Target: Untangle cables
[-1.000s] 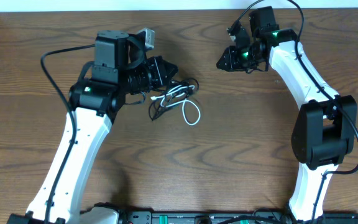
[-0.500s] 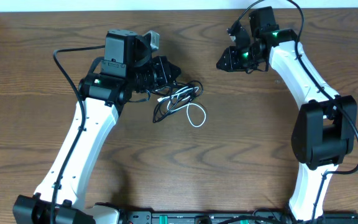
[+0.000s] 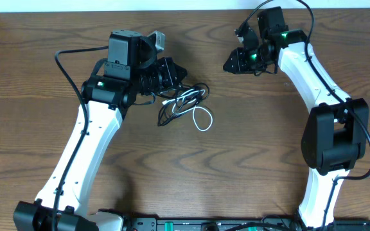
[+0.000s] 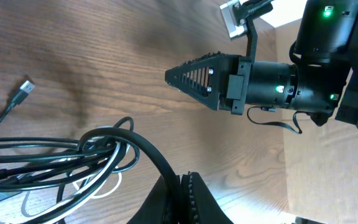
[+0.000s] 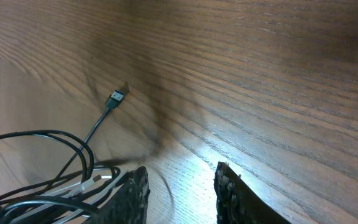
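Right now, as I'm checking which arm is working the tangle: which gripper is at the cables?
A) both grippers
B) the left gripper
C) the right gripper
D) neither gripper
B: in the overhead view the left gripper sits right at the tangle of black cable and white cable, while the right gripper hangs well apart from it.
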Controlling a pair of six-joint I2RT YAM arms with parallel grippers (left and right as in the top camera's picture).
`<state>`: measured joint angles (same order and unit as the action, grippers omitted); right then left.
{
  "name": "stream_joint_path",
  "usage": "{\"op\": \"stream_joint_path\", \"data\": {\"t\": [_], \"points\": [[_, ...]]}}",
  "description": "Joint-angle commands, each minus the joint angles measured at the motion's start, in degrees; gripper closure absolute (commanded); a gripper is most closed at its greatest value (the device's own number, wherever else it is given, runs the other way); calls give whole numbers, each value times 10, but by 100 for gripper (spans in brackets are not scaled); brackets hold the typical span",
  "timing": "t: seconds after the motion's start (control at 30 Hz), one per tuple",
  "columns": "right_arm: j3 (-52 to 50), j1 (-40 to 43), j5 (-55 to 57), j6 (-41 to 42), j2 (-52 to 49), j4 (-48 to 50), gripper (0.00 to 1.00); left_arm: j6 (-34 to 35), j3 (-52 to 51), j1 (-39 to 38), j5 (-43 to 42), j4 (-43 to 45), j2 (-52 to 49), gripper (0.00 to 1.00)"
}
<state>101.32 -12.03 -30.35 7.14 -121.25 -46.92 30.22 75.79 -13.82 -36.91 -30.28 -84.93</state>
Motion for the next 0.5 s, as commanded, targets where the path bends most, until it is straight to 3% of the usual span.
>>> {"op": "stream_joint_path", "data": {"t": [0.0, 0.07, 0.17, 0.23, 0.33, 0.47], "points": [[7, -1, -2, -3, 9, 0, 67, 3, 5, -5, 6, 11, -8, 92], [7, -1, -2, -3, 9, 0, 65, 3, 5, -10, 15, 13, -12, 83], [7, -1, -2, -3, 9, 0, 62, 2, 5, -20, 41, 12, -16, 50], [7, -1, -2, -3, 9, 0, 61, -22, 5, -19, 46, 10, -14, 36], [7, 0, -2, -3, 9, -5, 59, -43, 5, 3, 46, -1, -2, 29], [7, 0, -2, -3, 9, -10, 57, -58, 5, 41, 53, -27, 12, 28]]}}
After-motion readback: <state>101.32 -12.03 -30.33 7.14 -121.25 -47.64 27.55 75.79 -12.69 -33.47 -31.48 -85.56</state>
